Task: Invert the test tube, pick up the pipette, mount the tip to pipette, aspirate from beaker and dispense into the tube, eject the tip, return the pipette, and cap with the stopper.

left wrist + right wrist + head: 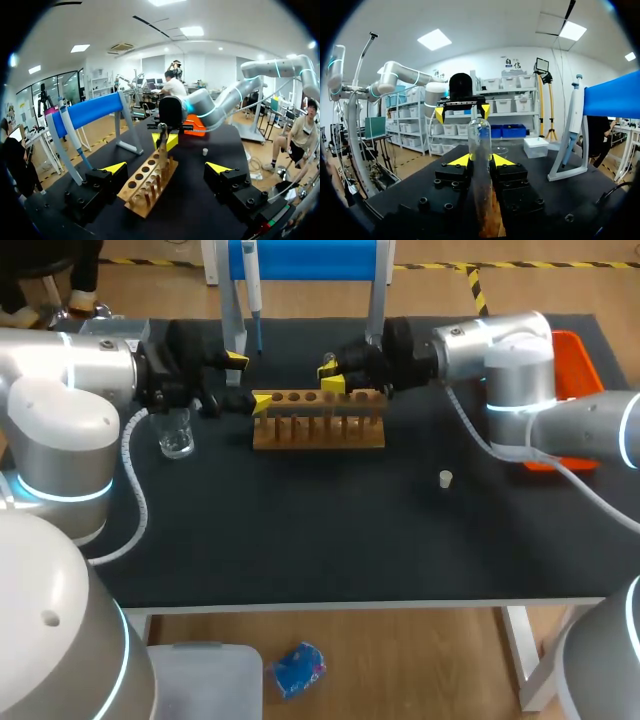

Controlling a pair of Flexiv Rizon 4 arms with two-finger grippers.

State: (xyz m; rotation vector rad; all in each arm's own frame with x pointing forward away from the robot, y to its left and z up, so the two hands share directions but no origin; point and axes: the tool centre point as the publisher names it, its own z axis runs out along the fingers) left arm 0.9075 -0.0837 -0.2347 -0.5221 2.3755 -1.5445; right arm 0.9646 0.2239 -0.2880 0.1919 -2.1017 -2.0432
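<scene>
The right pincer (479, 161) was closed on the clear glass test tube (479, 135), holding it upside down over the brown wooden tube rack (318, 428) on the black tabletop (350, 530). The left pincer (166, 168) stood wide open and empty at the rack's left end. The small white stopper (446, 478) lay in front of the rack towards its right, and the clear glass beaker (176, 433) stood to the rack's left.

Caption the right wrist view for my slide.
Right fingers shut on the test tube over the rack, facing the open left fingers.
</scene>
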